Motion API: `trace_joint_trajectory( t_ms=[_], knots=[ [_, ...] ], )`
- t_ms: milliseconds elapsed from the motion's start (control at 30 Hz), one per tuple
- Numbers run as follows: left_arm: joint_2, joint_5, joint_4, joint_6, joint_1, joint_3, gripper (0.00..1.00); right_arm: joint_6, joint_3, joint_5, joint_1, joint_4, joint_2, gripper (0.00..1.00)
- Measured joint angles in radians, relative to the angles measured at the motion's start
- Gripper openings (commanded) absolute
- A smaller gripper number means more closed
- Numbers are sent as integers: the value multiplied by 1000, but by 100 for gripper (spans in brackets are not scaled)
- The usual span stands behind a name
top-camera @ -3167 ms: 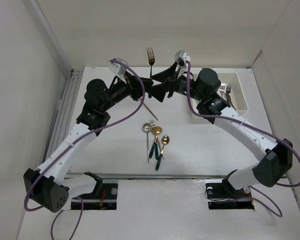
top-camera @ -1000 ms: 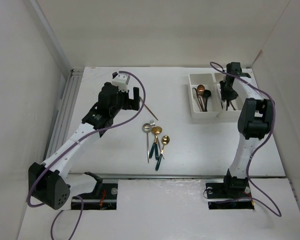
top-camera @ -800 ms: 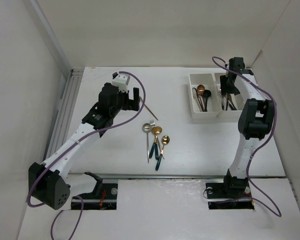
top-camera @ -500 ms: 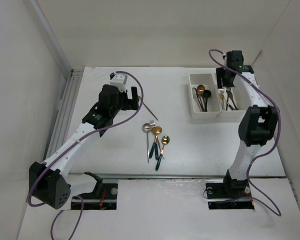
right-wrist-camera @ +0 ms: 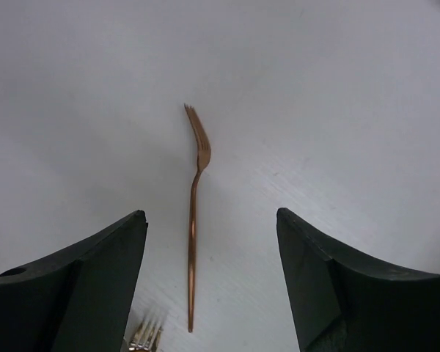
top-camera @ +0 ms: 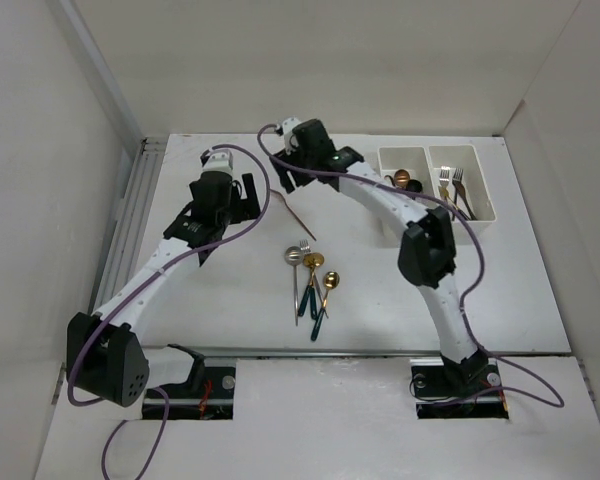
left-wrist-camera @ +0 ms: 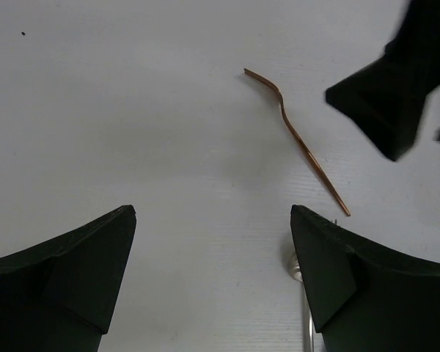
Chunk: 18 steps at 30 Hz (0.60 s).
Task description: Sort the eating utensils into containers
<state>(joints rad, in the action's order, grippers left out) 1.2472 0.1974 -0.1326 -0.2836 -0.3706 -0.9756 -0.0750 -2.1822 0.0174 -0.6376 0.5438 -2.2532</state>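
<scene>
Though empty, left fingers (left-wrist-camera: 73, 279) and right fingers (right-wrist-camera: 81, 279) apart near slim, curved copper fork (right-wrist-camera: 193, 242)

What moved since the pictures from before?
The right gripper swung left, away from the tray, and now hovers open above the copper fork. The gold fork held up earlier has been let go. The left gripper slid left a little. The copper fork and the pile of cutlery stayed put.
</scene>
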Motion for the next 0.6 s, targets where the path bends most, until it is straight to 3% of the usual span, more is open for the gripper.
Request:
trace_joint_trajectory(
  t_ms=[100, 233, 500, 600],
  knots=[
    [0, 10, -5, 0, 0, 0, 84, 53, -103, -2, -4, 47, -175, 77],
    [-3, 17, -10, 0, 0, 0, 84, 105, -115, -3, 12, 111, -285, 74],
    [-6, 21, -8, 1, 6, 0, 83, 137, -111, -3, 3, 128, -285, 64],
    [-6, 21, -6, 2, 10, 0, 83, 141, -107, 5, -12, 138, -285, 54]
  ],
)
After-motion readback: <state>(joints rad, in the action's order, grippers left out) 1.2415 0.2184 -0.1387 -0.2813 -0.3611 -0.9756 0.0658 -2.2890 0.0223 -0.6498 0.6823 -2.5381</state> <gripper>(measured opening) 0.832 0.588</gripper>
